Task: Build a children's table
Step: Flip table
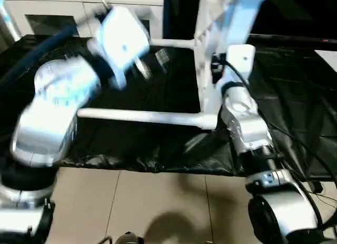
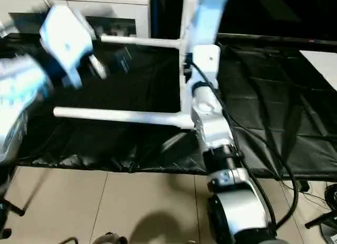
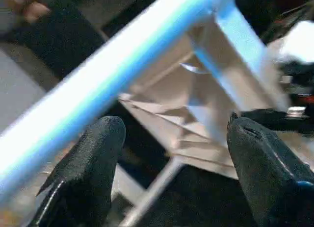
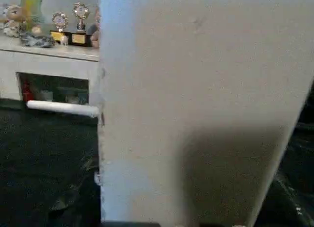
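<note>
1. Left pincer [image 3: 174, 156]: spread wide, holding nothing, black fingers [image 3: 86, 168] apart from any part.
2. Just ahead of the left pincer: ribbed underside of the children's table [image 1: 210, 54], standing on edge on the black-covered tabletop [image 1: 295, 96].
3. Right pincer [image 1: 216, 65]: nearly closed on the edge of the children's table, panel pressed close before its wrist.
4. Out to the left of the right pincer: two legs [image 1: 142, 116] jutting level from the panel, the lower one near the black cover, the upper one below the left pincer.

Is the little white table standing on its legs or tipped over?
Tipped: the tabletop stands on edge, and two legs stick out sideways over the black work table.
</note>
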`<state>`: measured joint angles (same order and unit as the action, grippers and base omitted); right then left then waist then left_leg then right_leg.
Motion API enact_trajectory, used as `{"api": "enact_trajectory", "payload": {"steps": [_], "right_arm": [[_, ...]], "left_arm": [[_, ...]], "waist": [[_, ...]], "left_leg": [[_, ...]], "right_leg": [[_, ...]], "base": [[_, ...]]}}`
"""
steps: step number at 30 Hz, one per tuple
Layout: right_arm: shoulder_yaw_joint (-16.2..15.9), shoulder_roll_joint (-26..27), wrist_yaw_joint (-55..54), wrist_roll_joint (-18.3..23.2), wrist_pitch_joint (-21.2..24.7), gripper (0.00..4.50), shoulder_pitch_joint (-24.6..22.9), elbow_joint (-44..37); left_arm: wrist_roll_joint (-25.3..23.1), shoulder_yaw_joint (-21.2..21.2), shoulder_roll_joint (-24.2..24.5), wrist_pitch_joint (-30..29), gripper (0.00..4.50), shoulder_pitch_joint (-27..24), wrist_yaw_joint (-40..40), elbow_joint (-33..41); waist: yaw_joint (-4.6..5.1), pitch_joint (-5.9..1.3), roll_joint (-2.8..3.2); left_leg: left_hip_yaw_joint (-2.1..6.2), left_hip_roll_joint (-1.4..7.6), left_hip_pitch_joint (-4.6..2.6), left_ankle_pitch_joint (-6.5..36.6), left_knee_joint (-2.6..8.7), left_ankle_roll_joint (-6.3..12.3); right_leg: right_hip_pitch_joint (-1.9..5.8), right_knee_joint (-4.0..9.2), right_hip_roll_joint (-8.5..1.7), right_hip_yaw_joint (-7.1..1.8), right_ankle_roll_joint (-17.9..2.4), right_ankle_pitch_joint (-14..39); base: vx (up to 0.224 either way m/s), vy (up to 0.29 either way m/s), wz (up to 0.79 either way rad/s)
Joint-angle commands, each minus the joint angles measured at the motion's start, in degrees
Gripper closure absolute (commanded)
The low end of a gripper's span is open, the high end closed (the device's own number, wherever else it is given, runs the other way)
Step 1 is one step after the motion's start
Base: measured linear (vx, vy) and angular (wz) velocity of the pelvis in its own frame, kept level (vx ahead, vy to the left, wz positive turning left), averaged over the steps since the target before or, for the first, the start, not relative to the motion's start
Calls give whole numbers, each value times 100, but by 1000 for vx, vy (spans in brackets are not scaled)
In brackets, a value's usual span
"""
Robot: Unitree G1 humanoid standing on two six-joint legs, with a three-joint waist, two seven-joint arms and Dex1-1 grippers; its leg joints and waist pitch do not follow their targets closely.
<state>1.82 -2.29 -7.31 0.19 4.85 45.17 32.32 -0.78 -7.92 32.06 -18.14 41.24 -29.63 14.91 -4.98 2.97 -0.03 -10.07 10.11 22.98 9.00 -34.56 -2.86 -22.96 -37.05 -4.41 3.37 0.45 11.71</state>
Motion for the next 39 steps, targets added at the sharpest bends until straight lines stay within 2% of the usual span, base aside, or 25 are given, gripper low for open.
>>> {"api": "enact_trajectory", "payload": {"steps": [1,2,4,7,8,10,15,17,18,22,27,31,32,35,36,39], "right_arm": [[26,45,72,24,87,171,-46,218],[33,79,193,130,59,162,-63,241],[38,91,207,146,47,156,-75,255],[69,128,225,169,25,118,-63,316],[82,147,286,205,-16,118,-49,355],[87,152,326,221,-43,118,-46,373],[65,128,495,240,-75,118,-138,354],[57,115,510,247,-71,118,-164,350],[49,102,526,245,-65,118,-189,336],[58,75,633,244,-112,118,-212,338],[71,89,796,280,-234,118,-179,399],[72,106,864,308,-291,147,-177,418],[70,108,879,308,-303,162,-180,419],[74,114,910,306,-320,173,-185,407],[75,114,916,306,-324,187,-183,410],[84,102,946,300,-358,204,-171,431]], "left_arm": [[-307,-168,97,363,76,94,56,-167],[-594,-240,150,626,76,143,225,-295],[-799,-284,185,781,76,189,373,-397],[-1175,-349,304,1163,76,280,629,-646],[-1368,-331,339,1391,76,307,792,-825],[-1459,-318,347,1487,76,311,862,-915],[-1824,-232,369,1999,76,342,1310,-1180],[-1872,-222,372,2125,76,353,1379,-1255],[-1986,-243,418,2145,76,359,1465,-1325],[-2634,-171,550,1918,76,506,2082,-1759],[-2870,-98,540,1963,76,809,2538,-2546],[-2934,-86,505,2017,76,989,2765,-2976],[-2926,-101,485,2075,95,1031,2783,-3071],[-2945,-175,398,2170,106,1114,2775,-3287],[-2912,-172,376,2181,116,1119,2744,-3310],[-2916,-202,315,2219,135,1142,2712,-3376]], "waist": [[12,-386,39],[9,-401,37],[2,-416,38],[-3,-421,59],[1,-421,86],[4,-424,75],[2,-412,91],[-2,-414,86],[-6,-413,102],[-1,-416,123],[-9,-412,129],[-18,-430,121],[-24,-433,122],[-33,-428,136],[-34,-426,159],[-25,-428,138]], "left_leg": [[112,221,-155,1641,424,-503],[108,225,-148,1540,416,-483],[102,229,-148,1421,403,-448],[105,227,-140,1282,400,-434],[109,223,-141,1308,401,-443],[108,232,-151,1320,401,-453],[115,237,-153,1485,412,-469],[115,241,-163,1536,413,-475],[119,239,-162,1554,413,-473],[124,238,-171,1633,410,-482],[135,227,-172,1672,415,-467],[140,228,-156,1539,408,-436],[133,227,-165,1505,401,-418],[140,234,-162,1529,407,-414],[144,233,-162,1547,408,-421],[145,235,-153,1591,413,-425]], "right_leg": [[186,464,-332,-271,-670,1110],[192,440,-331,-269,-715,934],[206,418,-337,-267,-749,745],[215,390,-322,-255,-804,527],[211,393,-322,-253,-811,518],[215,386,-332,-254,-855,474],[203,403,-335,-256,-908,621],[200,403,-342,-256,-927,656],[197,404,-345,-256,-937,680],[188,405,-337,-258,-920,705],[175,419,-336,-254,-974,698],[200,393,-351,-248,-1032,490],[194,394,-351,-250,-1058,420],[205,394,-362,-248,-1097,409],[202,393,-361,-247,-1100,417],[219,393,-366,-246,-1119,428]], "base": [[0,0,0],[0,0,0],[0,0,0],[0,0,0],[0,0,0],[0,0,0],[0,0,0],[0,0,0],[0,0,0],[0,0,0],[0,0,0],[0,0,0],[0,0,0],[0,0,0],[0,0,0],[0,0,0]]}}
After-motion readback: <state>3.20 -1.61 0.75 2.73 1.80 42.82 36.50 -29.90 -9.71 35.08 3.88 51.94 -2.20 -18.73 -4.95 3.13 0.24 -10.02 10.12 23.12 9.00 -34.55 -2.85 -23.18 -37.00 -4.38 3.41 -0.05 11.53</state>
